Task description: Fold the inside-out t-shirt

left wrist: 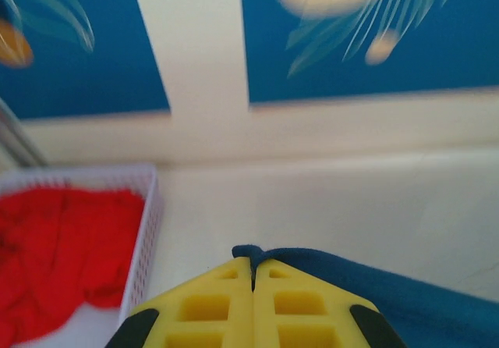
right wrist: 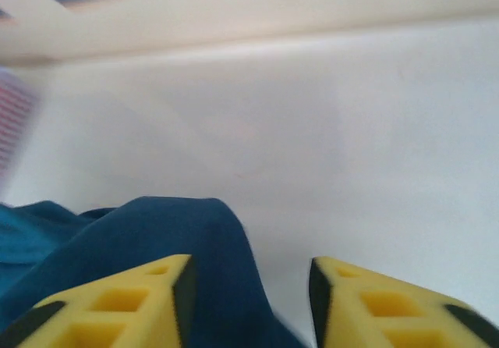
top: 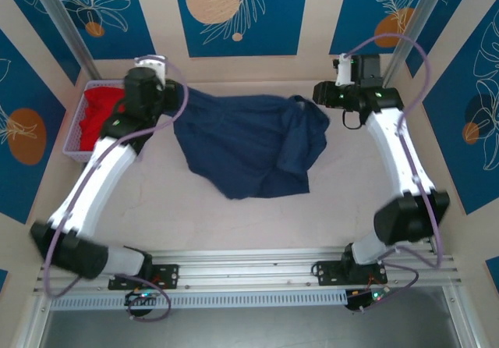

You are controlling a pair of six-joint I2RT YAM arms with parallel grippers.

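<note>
The left gripper (left wrist: 252, 261) is pinched fully closed on an edge of the inside-out t-shirt (top: 249, 145), at the far left of the counter (top: 234, 223), near a white basket (left wrist: 148, 223) holding red cloth (left wrist: 54, 246). The right gripper (right wrist: 251, 264) has its jaws parted, with navy fabric lying against one finger and into the gap, not clamped. The shirt hangs in the air over the far middle of the counter, between the two grippers.

No readable text, labels, brands or numbers on anything in view.
</note>
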